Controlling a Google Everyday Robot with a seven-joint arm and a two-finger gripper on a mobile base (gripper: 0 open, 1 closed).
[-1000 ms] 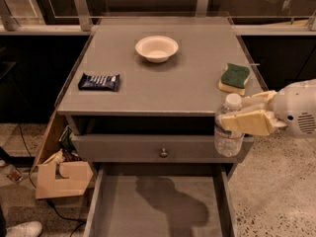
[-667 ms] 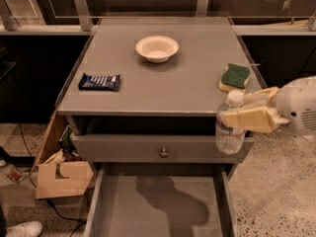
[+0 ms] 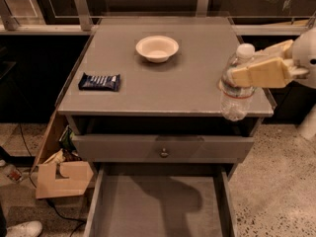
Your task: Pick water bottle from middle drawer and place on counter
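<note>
- Your gripper (image 3: 247,73) is clamped on the water bottle (image 3: 235,100), one pale finger across the upper body just under the white cap, so the bottle hangs upright from the grip with most of its ribbed body below the fingers.
- Holding it high on the body leaves the base free, which suits setting it down flat. It also means the bottle could swing or slip if you move sharply.
- The bottle is out of the middle drawer (image 3: 148,216), which lies open and well below the gripper. That drawer's floor shows nothing but shadow.
- The counter (image 3: 192,83) spreads to the gripper's left and beyond it. The bottle's base overlaps the counter's near right corner in this view. You can't tell whether it is over the top or just off the edge, nor whether it touches.
- The arm reaches in from the right, its white wrist (image 3: 307,53) at the frame edge and fingers pointing left, roughly level.
- The bowl (image 3: 157,48) and snack bar (image 3: 99,81) sit well to the gripper's left, so open counter lies between; carry the bottle inward before you release, I'd judge.
</note>
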